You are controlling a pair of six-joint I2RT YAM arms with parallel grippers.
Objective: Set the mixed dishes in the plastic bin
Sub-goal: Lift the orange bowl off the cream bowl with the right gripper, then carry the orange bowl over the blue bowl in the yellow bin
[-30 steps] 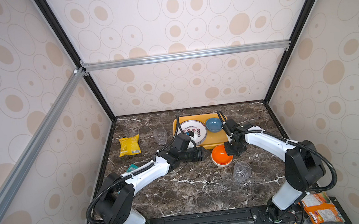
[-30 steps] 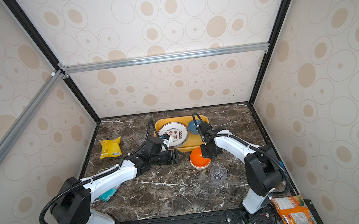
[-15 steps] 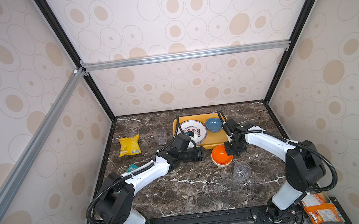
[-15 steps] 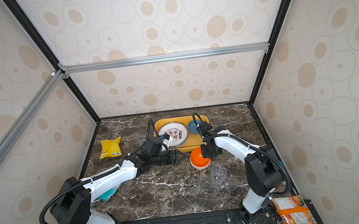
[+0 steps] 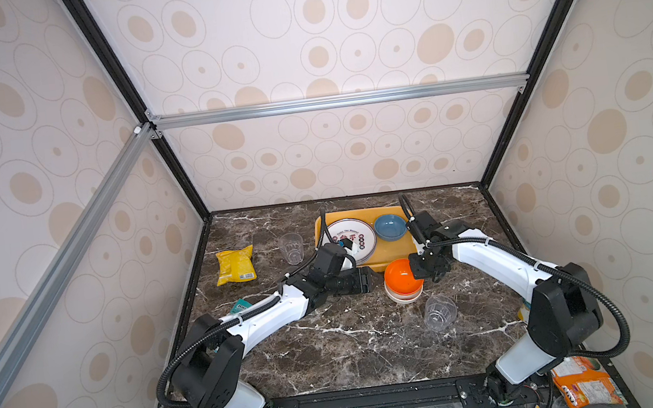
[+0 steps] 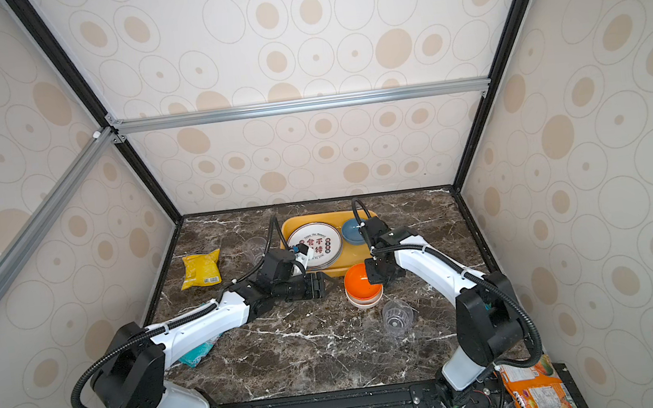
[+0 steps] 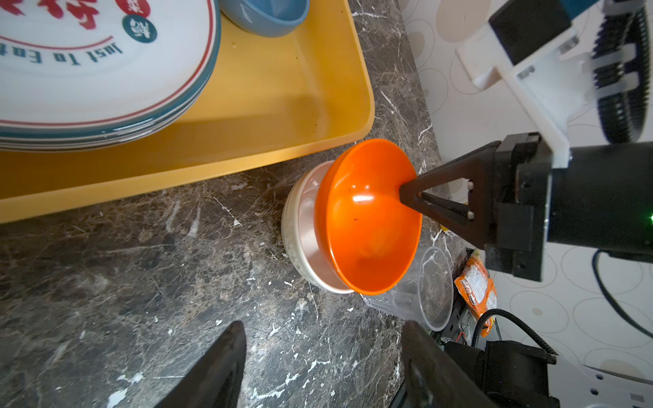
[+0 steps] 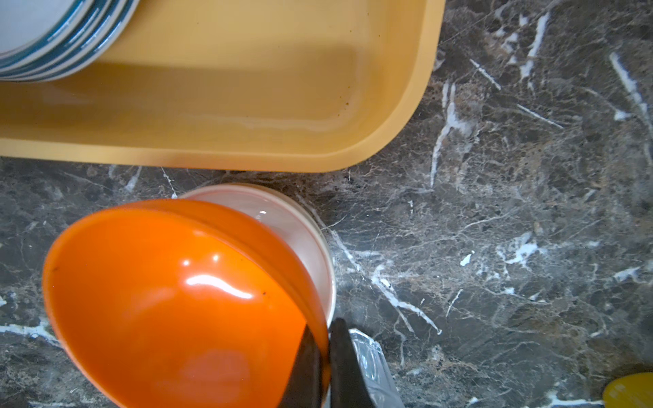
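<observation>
1. orange bowl (image 7: 367, 226): tilted, lifted just above the white bowl (image 7: 304, 226). both are just outside the bin's (image 7: 282, 106) near right corner, not in it.
2. right gripper (image 7: 406, 193): jaws pinched tight on the orange bowl's rim, one finger inside the bowl, one outside.
3. left gripper (image 7: 321, 364): jaws wide apart, nothing betw. them. it's low over the table just in front of the bin's near edge, pointing at the 2 bowls.
4. inside the bin: stack of printed plates (image 5: 351, 237) fills the left part, blue bowl (image 5: 390, 227) sits beside them at the far right.
5. clear cup (image 5: 439, 312) stands upright near the bowls, on the side away from the bin. 2nd clear cup (image 5: 291, 249) stands upright just left of the bin.
6. yellow snack bag (image 5: 235, 265) is further left of the bin, past the upright cup.
7. teal packet (image 5: 240, 305) is by the left arm, well apart from the bin.
8. orange packet (image 5: 583, 381) is off the table by the right arm's base, far from the bin.
</observation>
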